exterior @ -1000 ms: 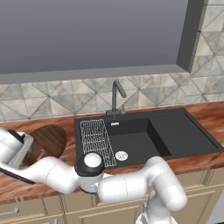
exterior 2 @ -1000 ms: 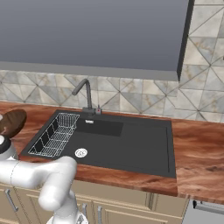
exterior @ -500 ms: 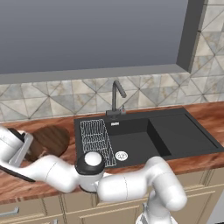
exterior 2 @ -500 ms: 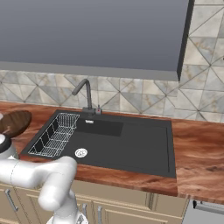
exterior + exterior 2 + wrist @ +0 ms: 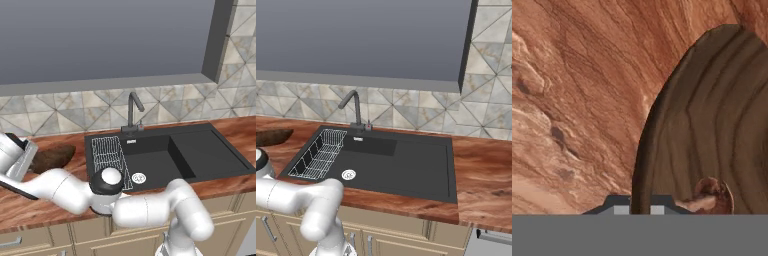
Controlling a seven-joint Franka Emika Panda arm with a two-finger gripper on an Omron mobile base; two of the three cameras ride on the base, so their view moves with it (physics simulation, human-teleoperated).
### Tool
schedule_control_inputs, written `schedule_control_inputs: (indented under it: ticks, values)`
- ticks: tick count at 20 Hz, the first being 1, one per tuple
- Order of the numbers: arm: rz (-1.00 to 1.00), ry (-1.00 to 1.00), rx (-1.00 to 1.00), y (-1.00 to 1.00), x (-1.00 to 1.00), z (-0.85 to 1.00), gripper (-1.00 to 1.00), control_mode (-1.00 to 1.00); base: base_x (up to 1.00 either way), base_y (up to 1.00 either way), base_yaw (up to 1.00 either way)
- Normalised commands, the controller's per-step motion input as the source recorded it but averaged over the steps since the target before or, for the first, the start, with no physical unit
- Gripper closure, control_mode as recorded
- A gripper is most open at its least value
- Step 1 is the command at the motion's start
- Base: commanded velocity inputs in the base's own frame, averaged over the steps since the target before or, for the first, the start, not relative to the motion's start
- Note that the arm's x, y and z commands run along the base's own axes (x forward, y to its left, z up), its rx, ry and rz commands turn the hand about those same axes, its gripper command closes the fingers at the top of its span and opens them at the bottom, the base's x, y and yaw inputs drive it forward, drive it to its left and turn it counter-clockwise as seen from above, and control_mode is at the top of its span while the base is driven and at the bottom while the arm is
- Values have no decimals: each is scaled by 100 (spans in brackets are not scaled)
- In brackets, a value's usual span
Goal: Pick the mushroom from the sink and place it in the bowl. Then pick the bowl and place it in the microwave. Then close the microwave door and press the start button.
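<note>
The tool (image 5: 636,209) is closed narrowly on the near rim of the bowl (image 5: 712,130), which is held tilted just above the table (image 5: 577,90) left of the sink (image 5: 165,155). The mushroom (image 5: 712,196) lies inside. The wood looks stiff and light, but the mushroom could roll if the bowl tilts further. Open room is above.

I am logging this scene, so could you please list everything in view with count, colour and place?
Wide shallow dark brown wooden bowl: one, held tilted just above the counter left of the sink.
Small reddish-brown mushroom with paler stem: one, inside the bowl near its rim.
Matte black rectangular sink: one, set in the counter.
Wire rack: one, pale metal, left part of the basin.
Round white drain strainer: one, basin floor.
Dark angular tap: one, behind the basin.
Reddish wooden counter: one, around the sink.
Gripper: one, shut on the bowl's rim.
</note>
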Motion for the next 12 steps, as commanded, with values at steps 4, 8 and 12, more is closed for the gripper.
schedule_control_inputs:
  ticks: [4,8,12]
  values:
    - [18,1,-8,-65,-45,87,100,-100,0,0,0]
    - [20,0,-5,-87,-64,94,100,-100,0,0,0]
    - [21,0,-1,-98,-75,98,100,-100,0,0,0]
